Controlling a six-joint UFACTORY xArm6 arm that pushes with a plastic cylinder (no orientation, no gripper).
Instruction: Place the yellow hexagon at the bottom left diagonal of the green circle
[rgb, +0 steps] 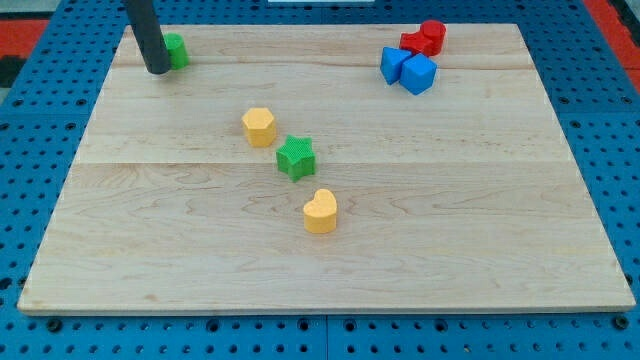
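The yellow hexagon (259, 126) sits on the wooden board (460, 220), left of the middle. The green circle (176, 50) is near the board's top left corner, partly hidden behind my rod. My tip (158, 69) rests on the board just left of and below the green circle, touching or almost touching it. The yellow hexagon is well to the right of and below the tip.
A green star (296, 157) lies just right of and below the yellow hexagon. A yellow heart (320, 211) is further down. At the top right are two blue blocks (408, 69) and two red blocks (425, 38) bunched together.
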